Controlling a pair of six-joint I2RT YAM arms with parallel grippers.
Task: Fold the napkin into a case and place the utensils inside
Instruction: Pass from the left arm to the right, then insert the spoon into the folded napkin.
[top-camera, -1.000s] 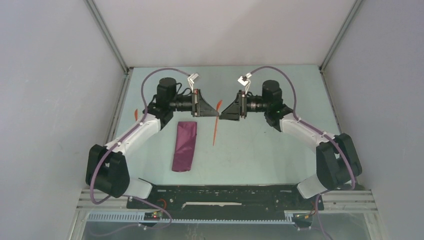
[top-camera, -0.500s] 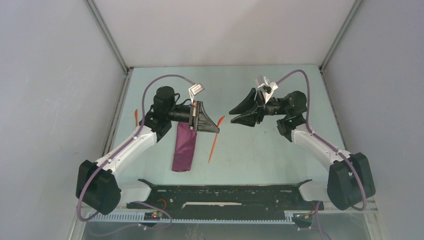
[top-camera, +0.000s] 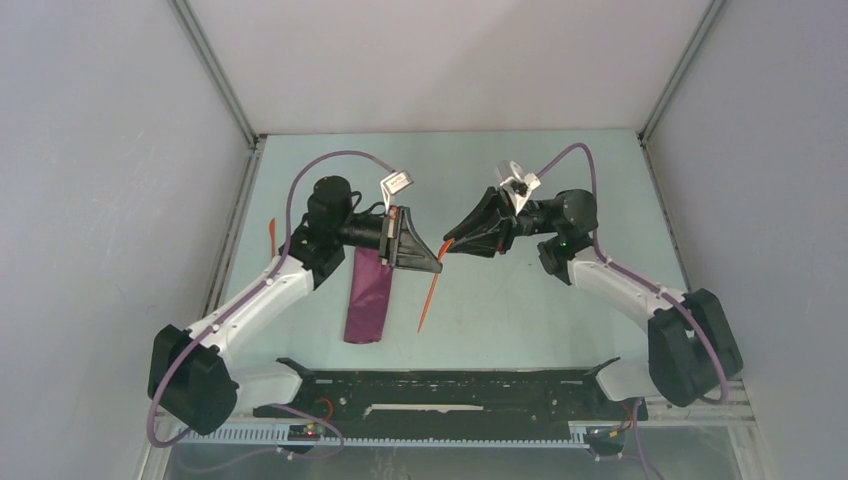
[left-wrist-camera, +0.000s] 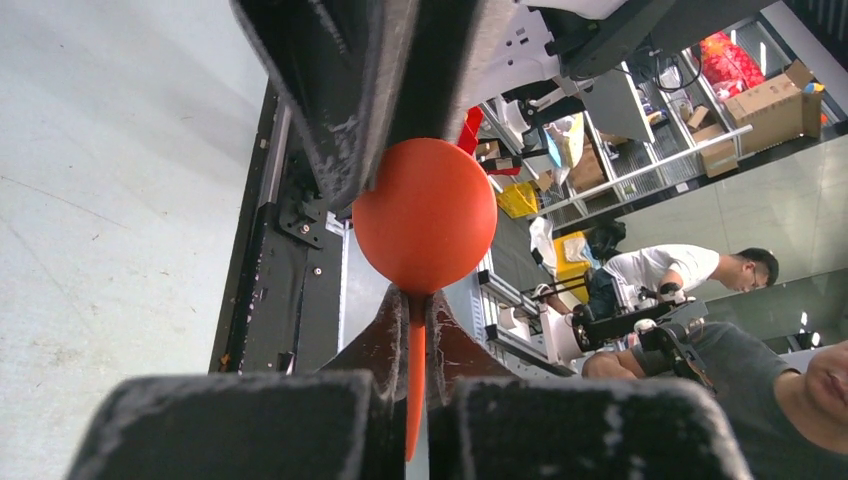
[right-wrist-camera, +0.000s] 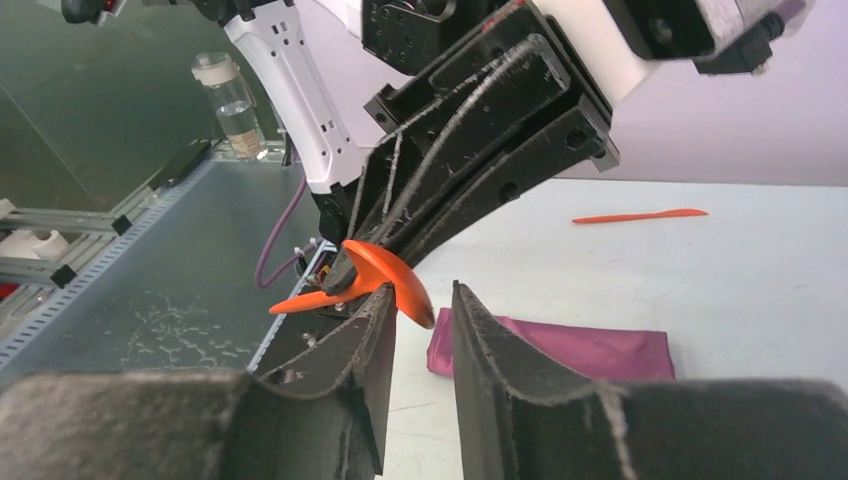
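**While my left hand (left-wrist-camera: 412, 310) pinches the spoon (left-wrist-camera: 425, 215), my right hand (right-wrist-camera: 425, 300) flanks its bowl**

My left hand is clamped tight just under the bowl, with the handle pointing roughly level toward the desk's front edge. My right hand stands partly open, a finger on either side of the bowl. I cannot tell if they touch it. The maroon case (top-camera: 368, 295) lies below, and a second orange utensil (top-camera: 271, 232) lies near the desk's left edge.

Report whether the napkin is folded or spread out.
Folded. The napkin lies flat on the table as one long narrow strip rather than a wide square.
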